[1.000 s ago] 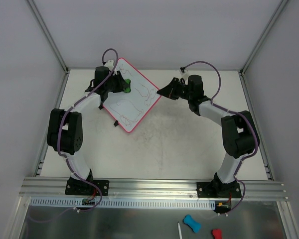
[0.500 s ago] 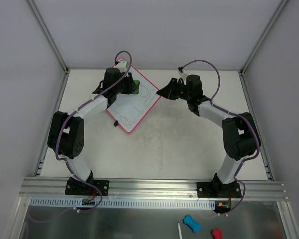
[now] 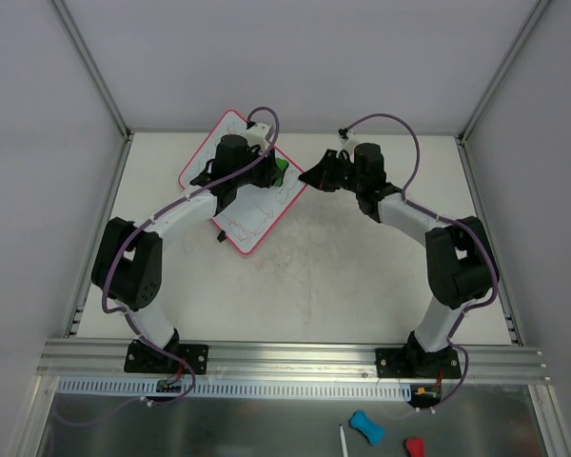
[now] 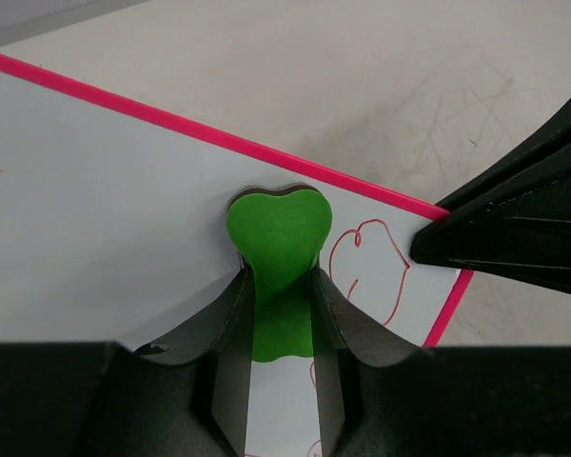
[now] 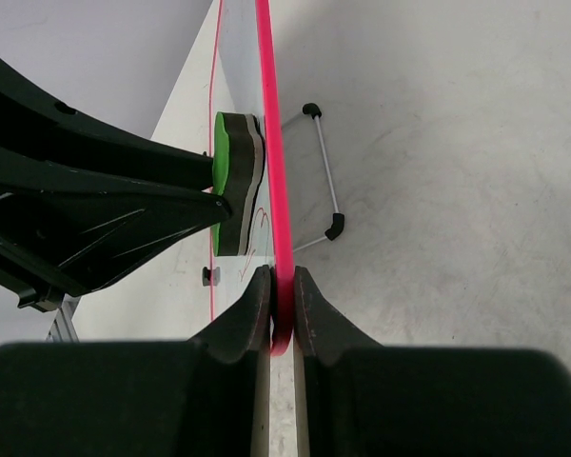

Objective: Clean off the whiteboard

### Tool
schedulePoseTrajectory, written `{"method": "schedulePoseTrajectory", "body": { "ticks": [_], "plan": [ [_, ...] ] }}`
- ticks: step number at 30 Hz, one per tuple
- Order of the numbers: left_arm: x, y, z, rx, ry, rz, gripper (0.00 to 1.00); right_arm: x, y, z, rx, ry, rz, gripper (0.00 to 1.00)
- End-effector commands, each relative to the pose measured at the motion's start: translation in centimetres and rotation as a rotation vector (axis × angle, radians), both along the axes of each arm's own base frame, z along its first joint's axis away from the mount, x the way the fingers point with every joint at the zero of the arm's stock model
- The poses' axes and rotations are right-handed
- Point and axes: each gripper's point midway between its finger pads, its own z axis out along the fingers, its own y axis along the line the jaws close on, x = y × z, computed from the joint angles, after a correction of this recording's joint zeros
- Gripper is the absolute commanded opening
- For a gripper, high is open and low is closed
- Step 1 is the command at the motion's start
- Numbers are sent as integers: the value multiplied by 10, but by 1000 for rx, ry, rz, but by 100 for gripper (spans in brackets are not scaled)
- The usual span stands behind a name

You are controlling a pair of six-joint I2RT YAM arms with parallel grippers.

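From above, the white left arm (image 3: 181,208) covers the middle of the flat square white board with a pink-red rim (image 3: 207,157), and its thin red scribbles (image 3: 266,211) are too small to follow. At the left wrist, the lower end of the green flat eraser (image 4: 278,228) is hidden between the black fingers (image 4: 230,376), and the board runs off the left edge.

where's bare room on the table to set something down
Bare table between the two arms, from the whiteboard to their bases; crowded at the board's right corner, where the right gripper pinches the rim and the left gripper holds the green eraser.
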Motion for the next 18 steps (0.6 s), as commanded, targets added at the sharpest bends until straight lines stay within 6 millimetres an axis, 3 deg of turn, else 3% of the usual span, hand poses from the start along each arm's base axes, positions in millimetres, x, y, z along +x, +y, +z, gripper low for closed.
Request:
{"method": "schedulePoseTrajectory", "body": {
  "ticks": [1,7,9,15,18],
  "plan": [
    [-33,-9,-49,92,125,-75,0,-30,38,17,-1,-87,137,0],
    [-13,16,-63,84,232,76,0,-30,37,16,-7,-87,130,0],
    [-6,33,-67,73,254,146,0,-31,37,16,-8,-89,131,0],
    [-5,74,-74,45,294,197,0,-31,36,15,-8,-85,130,0],
    [-8,77,-76,68,286,192,0,-31,36,14,-7,-83,131,0]
  ]
}}
